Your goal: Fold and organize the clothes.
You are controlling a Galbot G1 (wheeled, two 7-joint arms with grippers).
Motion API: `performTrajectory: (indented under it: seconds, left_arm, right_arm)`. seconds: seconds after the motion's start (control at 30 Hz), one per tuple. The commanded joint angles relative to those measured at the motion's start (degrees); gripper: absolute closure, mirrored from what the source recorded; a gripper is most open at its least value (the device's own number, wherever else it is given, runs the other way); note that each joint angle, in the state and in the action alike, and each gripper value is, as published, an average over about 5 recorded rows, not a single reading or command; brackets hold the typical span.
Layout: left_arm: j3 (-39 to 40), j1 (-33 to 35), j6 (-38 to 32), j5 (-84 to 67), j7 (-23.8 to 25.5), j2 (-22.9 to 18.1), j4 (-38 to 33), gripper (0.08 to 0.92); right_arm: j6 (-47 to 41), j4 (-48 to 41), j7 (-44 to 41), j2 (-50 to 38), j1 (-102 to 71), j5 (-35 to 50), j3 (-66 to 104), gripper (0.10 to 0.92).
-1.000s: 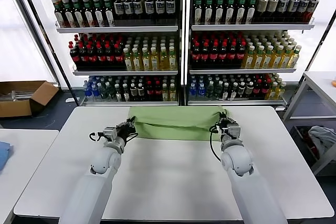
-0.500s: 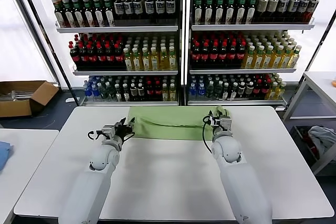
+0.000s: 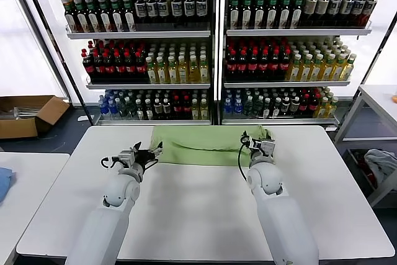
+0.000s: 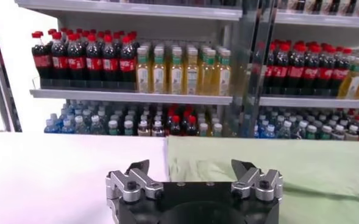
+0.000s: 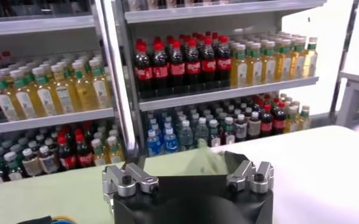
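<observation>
- Nearest me, on the white surface (image 3: 205,209), both arms reach forward toward the far edge, and a wide bare stretch lies between them and the near edge.
- At the left, the left gripper (image 3: 151,152) sits just off the shirt's left edge; its wrist camera shows the fingers (image 4: 138,171) spread apart with nothing between them.
- At the right, the right gripper (image 3: 257,139) hovers over the shirt's right end, where the cloth bunches up a little; its fingers (image 5: 133,176) are likewise apart and empty.
- Beyond the grippers, the light green shirt (image 3: 201,145) lies folded into a long band along the far side of the surface, with a crease running across it.
- My worry: with both sets of fingers released, the raised lump at the right end could spring back or slide, loosening the fold.
- Another risk: a gripper pulling away low could snag the top layer and drag the band askew, or nudge it toward the far edge, which it lies close to.
- Farther back, shelves of bottles (image 3: 186,60) stand behind the surface, well apart from the work.
</observation>
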Motion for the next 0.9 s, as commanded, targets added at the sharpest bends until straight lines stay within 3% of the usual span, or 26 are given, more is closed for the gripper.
performTrajectory:
  seconds: [0.03, 0.9]
  left_arm:
    - [0.16, 2.41, 1.01, 0.63, -0.33, 0.14, -3.35, 0.177]
    - [0.02, 2.84, 7.80, -0.28, -0.82, 1.41, -2.61, 0.177]
  right_arm:
    - [-1.41, 7.38, 1.72, -3.47, -5.97, 0.79, 1.00, 0.203]
    - [-6.95, 6.44, 2.12, -6.42, -8.19, 1.12, 0.66, 0.203]
